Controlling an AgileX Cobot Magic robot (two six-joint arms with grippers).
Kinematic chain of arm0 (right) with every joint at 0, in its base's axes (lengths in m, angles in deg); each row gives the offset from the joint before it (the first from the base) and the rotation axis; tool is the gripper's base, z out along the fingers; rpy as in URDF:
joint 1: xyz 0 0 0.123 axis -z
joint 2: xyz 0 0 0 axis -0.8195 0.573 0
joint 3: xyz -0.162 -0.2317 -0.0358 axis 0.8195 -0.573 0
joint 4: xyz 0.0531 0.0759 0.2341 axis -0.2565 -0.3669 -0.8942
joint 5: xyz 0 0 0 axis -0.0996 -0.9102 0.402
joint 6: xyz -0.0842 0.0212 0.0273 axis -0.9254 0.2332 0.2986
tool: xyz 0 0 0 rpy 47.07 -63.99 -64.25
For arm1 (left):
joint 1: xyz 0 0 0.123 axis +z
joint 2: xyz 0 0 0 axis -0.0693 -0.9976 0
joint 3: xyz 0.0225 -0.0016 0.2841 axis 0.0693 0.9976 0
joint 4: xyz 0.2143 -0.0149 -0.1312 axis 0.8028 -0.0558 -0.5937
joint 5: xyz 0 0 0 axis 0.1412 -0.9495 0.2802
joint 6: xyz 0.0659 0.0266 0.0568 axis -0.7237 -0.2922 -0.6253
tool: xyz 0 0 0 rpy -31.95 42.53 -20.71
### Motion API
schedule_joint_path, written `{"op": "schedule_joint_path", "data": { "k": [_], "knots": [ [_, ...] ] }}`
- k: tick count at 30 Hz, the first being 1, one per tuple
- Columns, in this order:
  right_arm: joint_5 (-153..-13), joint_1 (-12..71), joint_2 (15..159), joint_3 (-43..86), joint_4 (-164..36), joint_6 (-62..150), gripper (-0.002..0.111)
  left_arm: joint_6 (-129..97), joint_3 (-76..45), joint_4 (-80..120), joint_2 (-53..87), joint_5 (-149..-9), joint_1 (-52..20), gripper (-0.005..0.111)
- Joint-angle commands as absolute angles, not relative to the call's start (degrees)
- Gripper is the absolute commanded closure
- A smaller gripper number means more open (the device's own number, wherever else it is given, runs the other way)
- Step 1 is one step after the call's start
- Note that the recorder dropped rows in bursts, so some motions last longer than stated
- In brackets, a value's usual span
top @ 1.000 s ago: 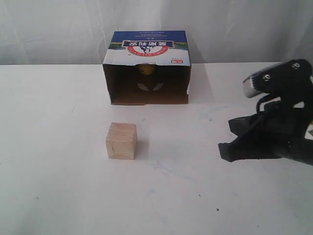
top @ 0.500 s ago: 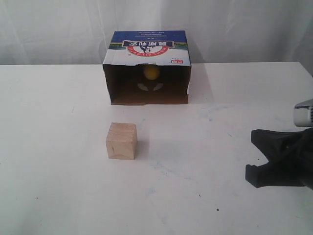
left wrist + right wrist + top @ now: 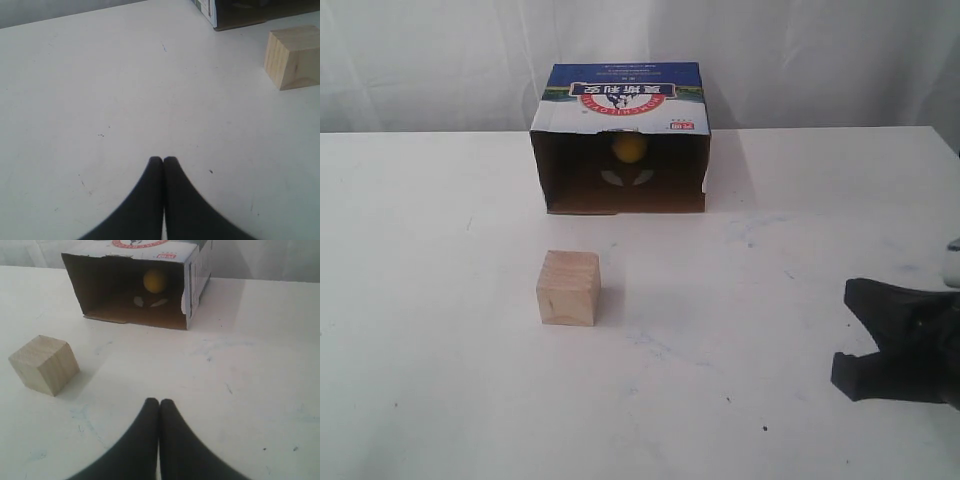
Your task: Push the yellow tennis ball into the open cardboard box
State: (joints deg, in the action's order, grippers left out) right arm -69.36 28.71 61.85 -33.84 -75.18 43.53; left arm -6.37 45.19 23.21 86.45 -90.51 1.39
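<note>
Deep inside open cardboard box (image 3: pixel 625 95), yellow tennis ball (image 3: pixel 628 148), seemingly at its back, left hand (image 3: pixel 163 161) pressed together, right hand (image 3: pixel 159 402) likewise

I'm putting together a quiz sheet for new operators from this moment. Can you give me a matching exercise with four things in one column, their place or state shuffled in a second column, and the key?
Things:
1. yellow tennis ball
2. wooden cube
3. right gripper
4. open cardboard box

Place or state:
A. blue top, opening facing the cube
B. shut, holding nothing
C. deep inside the box
D. on the table, in front of the box

Pairs: 1-C, 2-D, 3-B, 4-A.
</note>
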Motion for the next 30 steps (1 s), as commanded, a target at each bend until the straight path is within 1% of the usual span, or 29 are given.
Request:
{"op": "schedule_joint_path", "data": {
  "k": [1, 12, 25, 30],
  "knots": [
    [-63.72, 28.81, 60.03, -36.98, -74.63, 45.46, 0.108, -6.24, 45.34, 23.08, 86.75, -90.48, 1.01, 0.107],
    [-63.49, 28.81, 53.22, -36.98, -74.63, 49.37, 0.108, -6.24, 45.34, 23.08, 86.75, -90.48, 1.01, 0.107],
    [-64.0, 28.81, 52.76, -36.98, -74.63, 49.37, 0.108, -6.24, 45.34, 23.08, 86.75, -90.48, 1.01, 0.107],
    [-73.57, 28.81, 44.98, -36.98, -74.63, 49.37, 0.108, -6.24, 45.34, 23.08, 86.75, -90.48, 1.01, 0.107]
  ]
}}
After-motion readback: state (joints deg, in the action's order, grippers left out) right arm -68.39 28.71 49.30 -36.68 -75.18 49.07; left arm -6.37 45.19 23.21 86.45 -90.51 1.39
